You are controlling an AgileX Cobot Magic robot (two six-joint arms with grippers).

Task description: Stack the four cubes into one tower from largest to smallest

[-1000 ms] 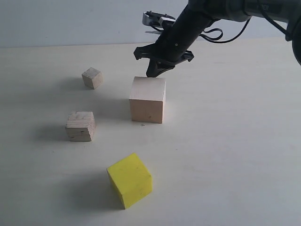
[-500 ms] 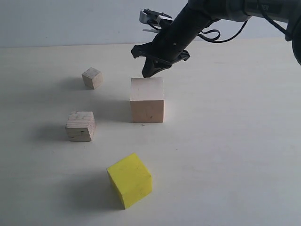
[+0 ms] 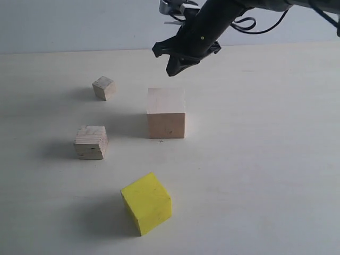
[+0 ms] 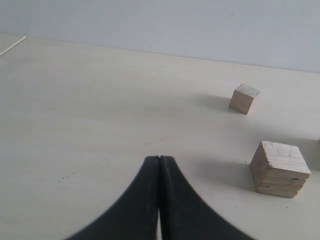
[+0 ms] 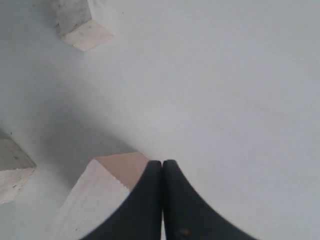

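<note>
We can read no text, label, brand, number or sign in any of the three views. The faces of the large pale cube (image 3: 166, 114) at centre, the yellow cube (image 3: 146, 203) at lower centre, the grained cube (image 3: 91, 142) at left and the tiny cube (image 3: 104, 87) at upper left show us only bare wood or plain colour.

Four cubes sit apart on the bench (image 3: 265, 159), none stacked. With the largest cube (image 3: 166, 112) as the clock's centre, the smallest cube (image 3: 104, 87) lies at ten o'clock, the third-largest cube (image 3: 91, 142) at eight, and the second-largest cube (image 3: 146, 203) at six, nearest me. The right hand (image 3: 172, 72) hangs at twelve, behind the largest cube and clear of it.
</note>
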